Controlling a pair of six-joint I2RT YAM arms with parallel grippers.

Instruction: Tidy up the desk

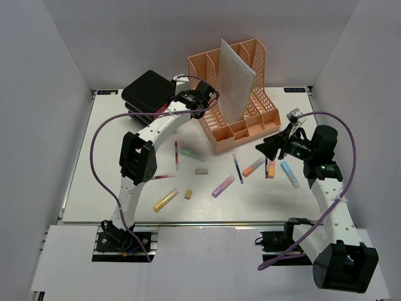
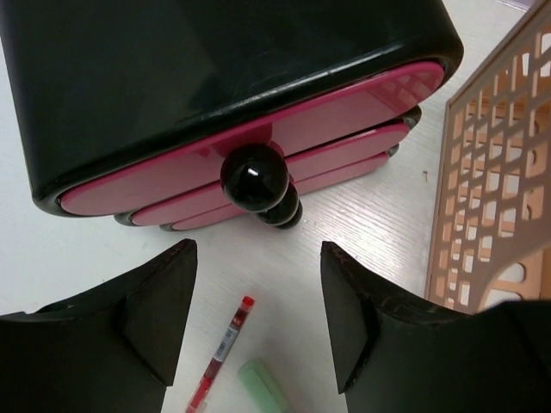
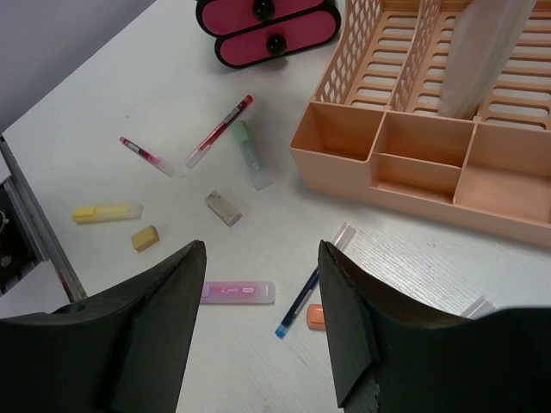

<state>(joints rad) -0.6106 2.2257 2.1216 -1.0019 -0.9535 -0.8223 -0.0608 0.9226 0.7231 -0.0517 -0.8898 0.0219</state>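
The white desk [image 1: 100, 182] holds scattered stationery. My left gripper [image 1: 180, 105] is open and empty above the desk, facing the black drawer box [image 2: 215, 86] with pink drawer fronts and black knobs [image 2: 254, 176]. In the left wrist view a red pen [image 2: 224, 344] and a green highlighter [image 2: 263, 387] lie below the gripper [image 2: 256, 258]. My right gripper [image 1: 268, 148] is open and empty, held above a pink highlighter [image 3: 237, 292], a blue pen [image 3: 297, 305] and an orange highlighter [image 3: 315, 317], which show in the right wrist view under the gripper [image 3: 261, 258].
An orange mesh organizer [image 1: 241, 119] with a white sheet [image 1: 233, 78] standing in it sits at the back middle. A grey eraser [image 1: 201, 170], yellow eraser [image 1: 188, 195], yellow highlighter [image 1: 165, 200], pink pen [image 1: 164, 177] and blue highlighter [image 1: 289, 174] lie around the front.
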